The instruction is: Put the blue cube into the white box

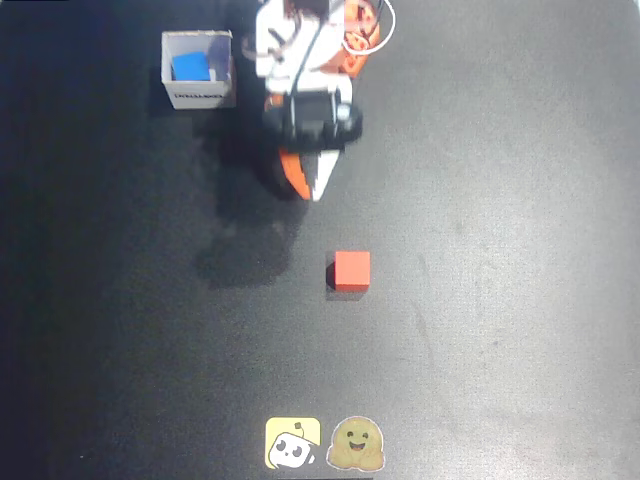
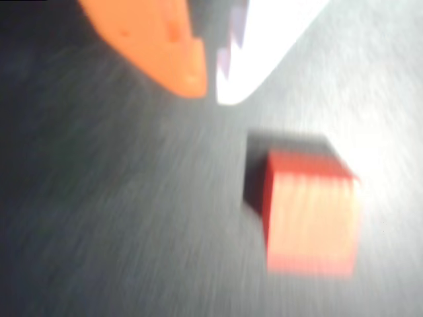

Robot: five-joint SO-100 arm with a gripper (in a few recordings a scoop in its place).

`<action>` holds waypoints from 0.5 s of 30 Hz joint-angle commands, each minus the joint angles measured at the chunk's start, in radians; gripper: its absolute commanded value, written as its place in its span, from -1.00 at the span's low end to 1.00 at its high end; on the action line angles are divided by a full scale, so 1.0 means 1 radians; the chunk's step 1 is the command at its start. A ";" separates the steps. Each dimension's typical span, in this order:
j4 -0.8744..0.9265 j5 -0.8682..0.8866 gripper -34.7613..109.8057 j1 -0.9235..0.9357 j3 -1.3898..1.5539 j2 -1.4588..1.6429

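hand (image 1: 308, 190) tips together, above table | blue cube (image 1: 190, 67) inside white box (image 1: 199, 68)

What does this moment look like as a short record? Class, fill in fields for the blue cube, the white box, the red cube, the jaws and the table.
blue cube: inside the white box
white box: upright near the table's top-left in the overhead view
red cube: loose on the table, apart from the box
gripper: jaws close together, holding nothing, between box and red cube
table: dark, two stickers at the bottom edge
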 commanded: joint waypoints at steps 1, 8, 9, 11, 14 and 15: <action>0.028 0.006 -0.52 0.008 0.006 0.009; 0.357 0.009 -0.52 0.046 0.006 0.009; 0.373 0.011 -0.52 0.044 0.006 0.009; 0.373 0.011 -0.52 0.038 0.006 0.009; 0.373 0.011 -0.52 0.037 0.006 0.009; 0.373 0.011 -0.52 0.037 0.006 0.009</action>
